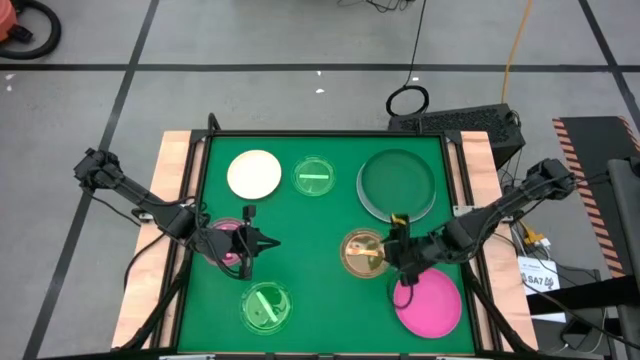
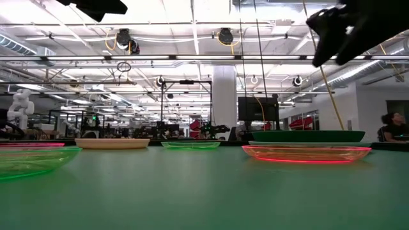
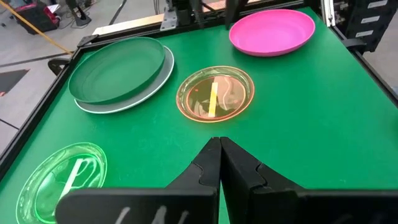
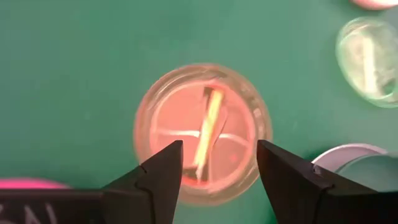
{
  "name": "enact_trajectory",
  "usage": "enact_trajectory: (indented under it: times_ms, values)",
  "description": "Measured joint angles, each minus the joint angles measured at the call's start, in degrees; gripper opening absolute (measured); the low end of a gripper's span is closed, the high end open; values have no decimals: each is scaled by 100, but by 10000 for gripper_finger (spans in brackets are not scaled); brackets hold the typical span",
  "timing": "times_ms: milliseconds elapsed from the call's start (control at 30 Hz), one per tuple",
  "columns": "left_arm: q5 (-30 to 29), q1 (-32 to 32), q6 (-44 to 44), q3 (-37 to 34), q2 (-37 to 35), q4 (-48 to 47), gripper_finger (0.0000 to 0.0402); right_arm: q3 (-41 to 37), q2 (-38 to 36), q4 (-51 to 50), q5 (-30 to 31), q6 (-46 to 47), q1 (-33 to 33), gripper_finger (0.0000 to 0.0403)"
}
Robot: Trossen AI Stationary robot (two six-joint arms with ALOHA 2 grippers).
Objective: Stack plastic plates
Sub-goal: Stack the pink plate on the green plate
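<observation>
An amber translucent dish with a yellow bar mark lies flat on the green table, right of centre. My right gripper is open and hangs above it, one finger over each side of the dish, touching nothing. My left gripper is shut and empty. It stands in the air at the table's left, over a pink translucent dish that the arm partly hides. A dark-green plate sits in a pale-blue plate at the far right. A hot-pink plate lies near right.
A cream plate and a translucent green dish lie toward the far edge. A second green dish lies near the front edge. Bare green mat shows in the table's middle. A wooden rim borders the table.
</observation>
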Motion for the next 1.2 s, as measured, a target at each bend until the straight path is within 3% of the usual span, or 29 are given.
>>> enact_trajectory:
  times_ms: [333,800,1200]
  values:
    - [0,-1,4,2,-1,4,8,837,382,-1375,-901,406,470,199]
    - [0,-2,-3,0,-1,3,8,840,513,-1764,-1425,402,519,199]
    - [0,-1,-11,1,-1,4,8,840,1609,-1740,-1719,136,518,193]
